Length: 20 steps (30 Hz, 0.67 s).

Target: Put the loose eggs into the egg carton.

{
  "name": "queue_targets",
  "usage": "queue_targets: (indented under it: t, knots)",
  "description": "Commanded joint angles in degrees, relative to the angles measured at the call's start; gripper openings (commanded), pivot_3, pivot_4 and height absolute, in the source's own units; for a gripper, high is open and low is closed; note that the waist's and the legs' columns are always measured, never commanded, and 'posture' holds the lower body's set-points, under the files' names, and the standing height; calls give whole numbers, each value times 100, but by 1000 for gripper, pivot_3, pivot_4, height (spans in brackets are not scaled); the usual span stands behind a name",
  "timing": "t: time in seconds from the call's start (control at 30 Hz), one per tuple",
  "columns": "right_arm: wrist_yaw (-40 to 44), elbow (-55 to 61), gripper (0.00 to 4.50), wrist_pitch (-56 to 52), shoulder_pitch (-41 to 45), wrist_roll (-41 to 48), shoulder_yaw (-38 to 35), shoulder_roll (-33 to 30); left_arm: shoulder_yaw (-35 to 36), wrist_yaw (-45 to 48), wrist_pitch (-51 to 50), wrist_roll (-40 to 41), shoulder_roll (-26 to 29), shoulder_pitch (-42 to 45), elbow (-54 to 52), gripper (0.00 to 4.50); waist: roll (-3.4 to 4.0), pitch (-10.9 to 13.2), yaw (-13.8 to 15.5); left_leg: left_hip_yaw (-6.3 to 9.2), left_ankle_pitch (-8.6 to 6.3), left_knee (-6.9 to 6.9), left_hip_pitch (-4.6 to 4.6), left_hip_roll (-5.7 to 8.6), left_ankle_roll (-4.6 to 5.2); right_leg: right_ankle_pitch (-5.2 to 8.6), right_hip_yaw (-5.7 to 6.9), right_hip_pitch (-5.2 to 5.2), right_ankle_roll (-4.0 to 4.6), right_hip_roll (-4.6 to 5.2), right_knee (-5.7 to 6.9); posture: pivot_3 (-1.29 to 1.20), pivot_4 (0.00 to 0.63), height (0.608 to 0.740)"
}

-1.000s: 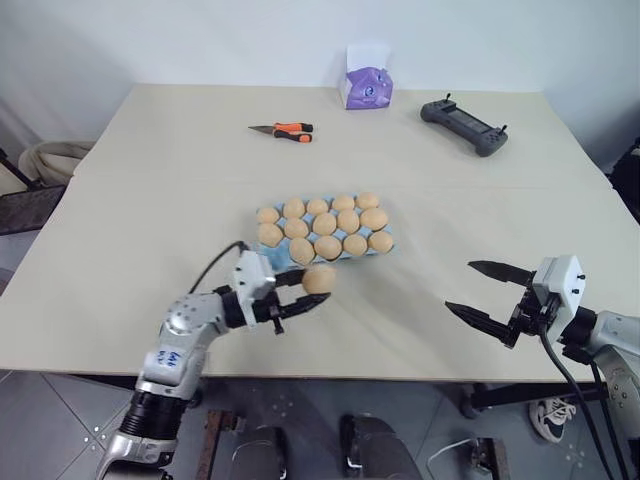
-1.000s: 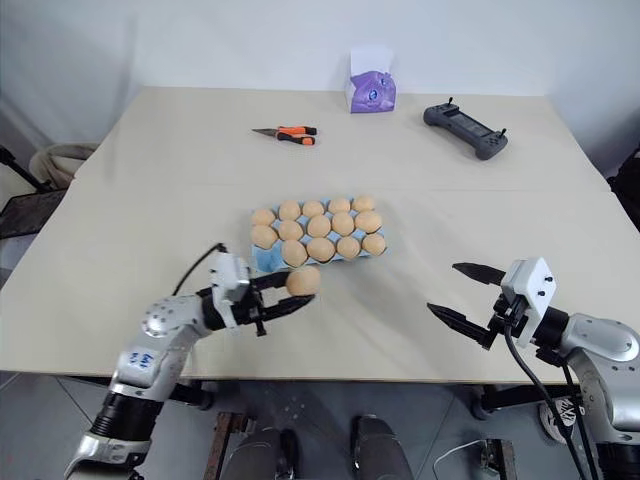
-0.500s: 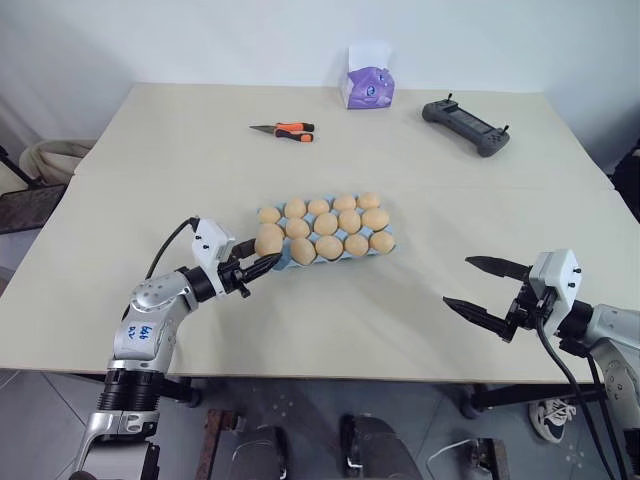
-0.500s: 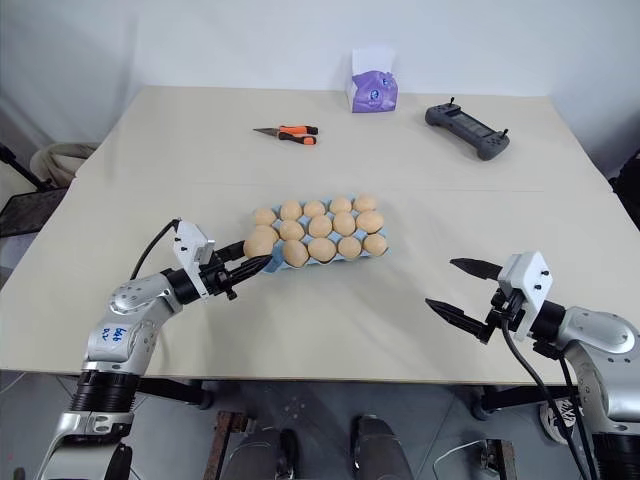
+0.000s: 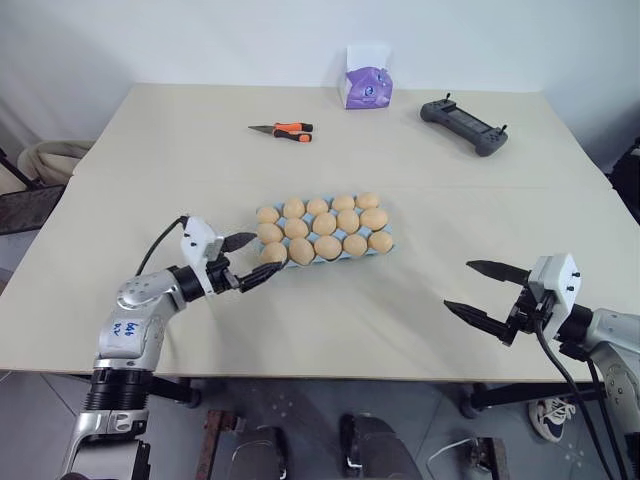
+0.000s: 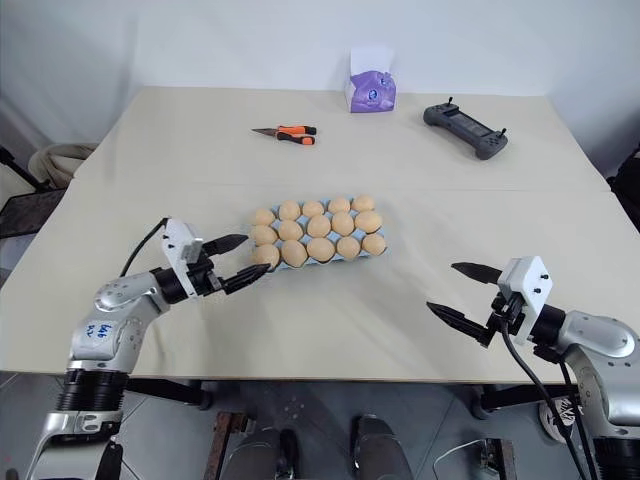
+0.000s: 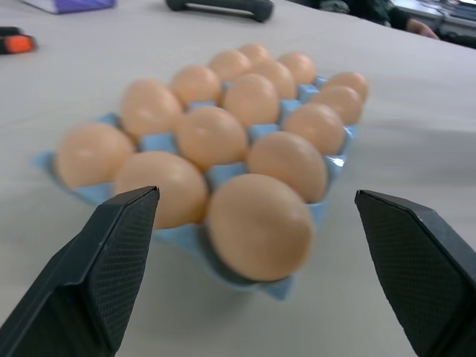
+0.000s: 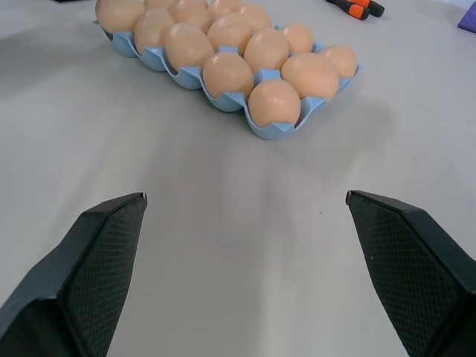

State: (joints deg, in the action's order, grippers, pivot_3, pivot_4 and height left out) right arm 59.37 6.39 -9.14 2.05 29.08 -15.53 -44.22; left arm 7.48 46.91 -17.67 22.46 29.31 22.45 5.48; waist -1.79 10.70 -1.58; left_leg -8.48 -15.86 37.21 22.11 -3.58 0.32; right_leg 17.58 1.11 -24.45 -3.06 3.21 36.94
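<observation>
Sitting full now, the egg carton (image 5: 322, 236) mid-table holds an egg in every cup, none loose, with left gripper (image 5: 249, 262) spread wide at its corner egg (image 7: 259, 226) and right gripper (image 5: 484, 293) wide and empty.

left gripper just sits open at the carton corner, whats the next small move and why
Probably draw the left gripper straight back from the egg carton. Its fingers stand open on either side of the corner egg, which sits in its cup, all fifteen cups look filled, and I see no loose eggs on the table.
</observation>
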Motion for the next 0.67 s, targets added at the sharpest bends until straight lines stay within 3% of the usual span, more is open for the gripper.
queue_targets:
  t: [0.03, 0.37, 0.67]
  knots:
    - [1, -17, 4500, 40, 130, 8, -52, 14, 442, -18, -428, 434, 233, 204, -194, 4492, 0, 0, 0, 0, 0, 0, 0, 0, 0, 0, 0, 0, 0, 0, 0, 0, 150, 740]
    - [335, -566, 4500, 212, 505, -128, -53, -128, 1016, 1614, -788, 1272, 1291, -366, -318, 4492, 0, 0, -27, -4, 2, -2, -1, -2, -9, 2, 1, -4, 3, -1, 1, 0, 150, 740]
    - [574, -1038, 4500, 456, 805, -297, -17, -135, 1308, 2814, 417, 1058, 1771, -547, 687, 4492, 1, 1, -10, 0, 0, -7, -1, -1, -6, 6, 4, -6, 13, 9, 0, 0, 150, 740]
